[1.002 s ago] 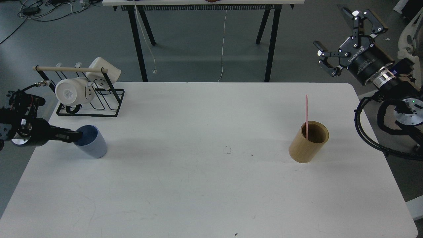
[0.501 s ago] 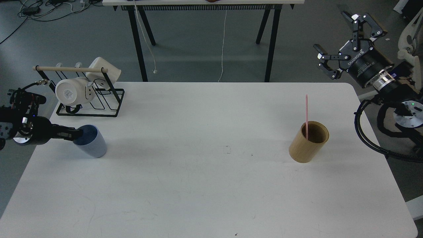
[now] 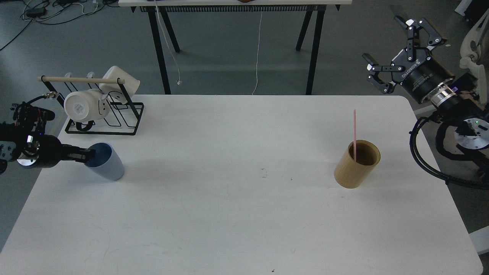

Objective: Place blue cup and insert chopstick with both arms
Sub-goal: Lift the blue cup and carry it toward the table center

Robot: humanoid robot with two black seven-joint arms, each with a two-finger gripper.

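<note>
Fingers (image 3: 90, 155) on blue cup (image 3: 106, 166), white table (image 3: 229, 214).

A robotics laboratory or test room is indicated. A plain white counter (image 3: 244, 214) is set on a bare grey floor (image 3: 229, 53), and beyond the counter a trestle bench with black legs (image 3: 237, 7) is seen, from which a white cord (image 3: 258, 53) hangs down. Loose cables (image 3: 49, 11) are left on the floor beyond the counter's far left corner. Past the counter's right edge, a black arm with thick bundled cabling (image 3: 424, 152) and a ROBOTIQ-marked end effector (image 3: 397, 49) is mounted. Only a few staged props are laid out on the counter: a mug rack (image 3: 103, 110), a blue cup and a tan cylindrical holder (image 3: 357, 164).
</note>
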